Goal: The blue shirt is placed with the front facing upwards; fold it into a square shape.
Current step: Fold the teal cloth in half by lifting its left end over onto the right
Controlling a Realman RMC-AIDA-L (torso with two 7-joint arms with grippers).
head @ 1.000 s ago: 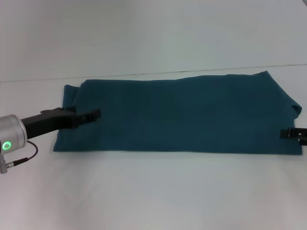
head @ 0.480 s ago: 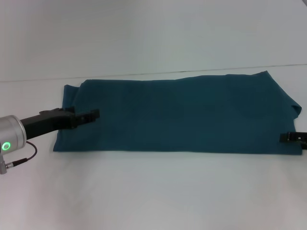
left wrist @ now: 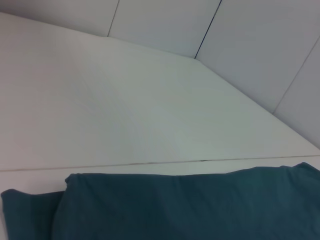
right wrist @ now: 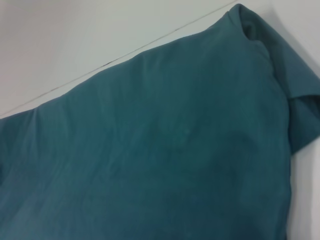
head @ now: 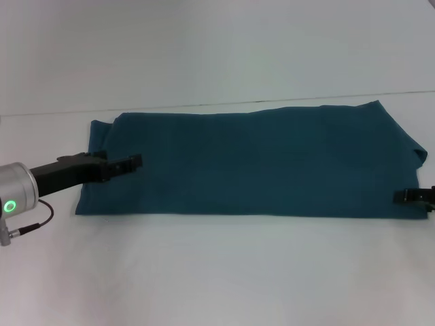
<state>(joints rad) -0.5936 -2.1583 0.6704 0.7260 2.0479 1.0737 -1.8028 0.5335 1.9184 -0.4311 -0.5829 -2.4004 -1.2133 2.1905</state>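
The blue shirt (head: 251, 159) lies flat across the white table (head: 217, 272) as a long folded band, plain teal side up, with no lettering showing. The left gripper (head: 132, 161) reaches in low over the band's left end, its dark fingers pointing inward above the cloth; whether they are parted or pressed together, I cannot tell. Just behind and outward of that gripper a second layer of cloth peeks out at the far left corner. The right gripper (head: 402, 196) shows only as a dark tip at the band's right end, close to the near edge, and its state cannot be told either. Beyond it, toward the far right corner, a folded flap (right wrist: 300, 110) of the shirt sticks out past the edge.
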